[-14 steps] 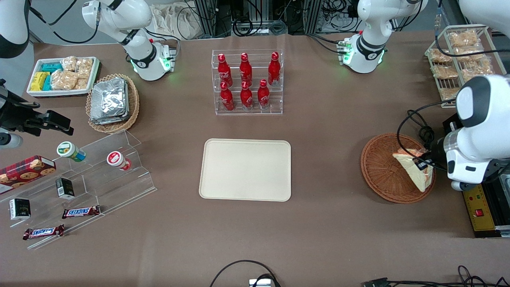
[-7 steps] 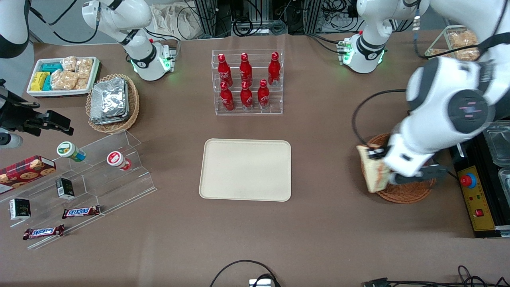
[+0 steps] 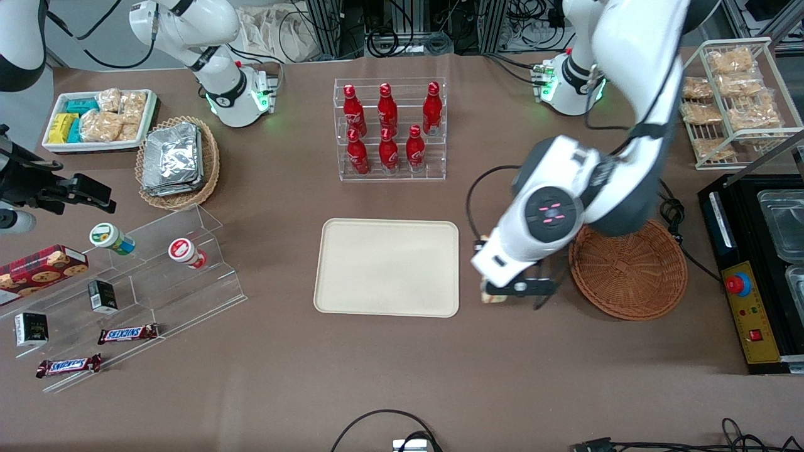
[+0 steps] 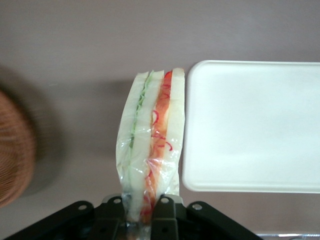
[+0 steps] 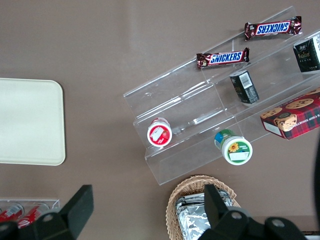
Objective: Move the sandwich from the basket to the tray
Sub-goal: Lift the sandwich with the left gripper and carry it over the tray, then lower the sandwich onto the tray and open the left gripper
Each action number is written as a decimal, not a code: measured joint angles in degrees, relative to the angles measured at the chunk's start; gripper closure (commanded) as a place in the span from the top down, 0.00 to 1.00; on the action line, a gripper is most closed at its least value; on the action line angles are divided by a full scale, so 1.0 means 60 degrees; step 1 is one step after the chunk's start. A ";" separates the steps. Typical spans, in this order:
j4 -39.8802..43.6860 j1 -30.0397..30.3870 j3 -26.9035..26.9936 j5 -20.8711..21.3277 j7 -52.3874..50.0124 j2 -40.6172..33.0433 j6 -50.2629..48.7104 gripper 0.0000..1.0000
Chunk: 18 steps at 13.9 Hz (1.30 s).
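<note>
Gripper (image 4: 141, 216) pinching sandwich (image 4: 150, 150) by its end, centre-right of front frame, over bare table between tray (image 3: 386, 267) and empty wicker basket (image 3: 628, 270).

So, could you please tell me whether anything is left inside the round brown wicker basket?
The round brown wicker basket looks empty, though the arm covers part of its rim. The gripper, shut on the clear-wrapped triangular sandwich, is between basket and cream rectangular tray.

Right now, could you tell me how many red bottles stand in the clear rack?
6: three on the upper step, three on the lower step. None seems hidden.
</note>
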 measured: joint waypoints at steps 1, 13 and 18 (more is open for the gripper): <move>0.0008 -0.0285 0.0003 0.0001 -0.0240 0.0316 0.0373 0.00; 0.0011 -0.1405 0.0094 0.0020 -0.1318 0.2074 0.2570 0.48; 0.0026 -0.1372 0.0147 0.0021 -0.1334 0.2025 0.2570 1.00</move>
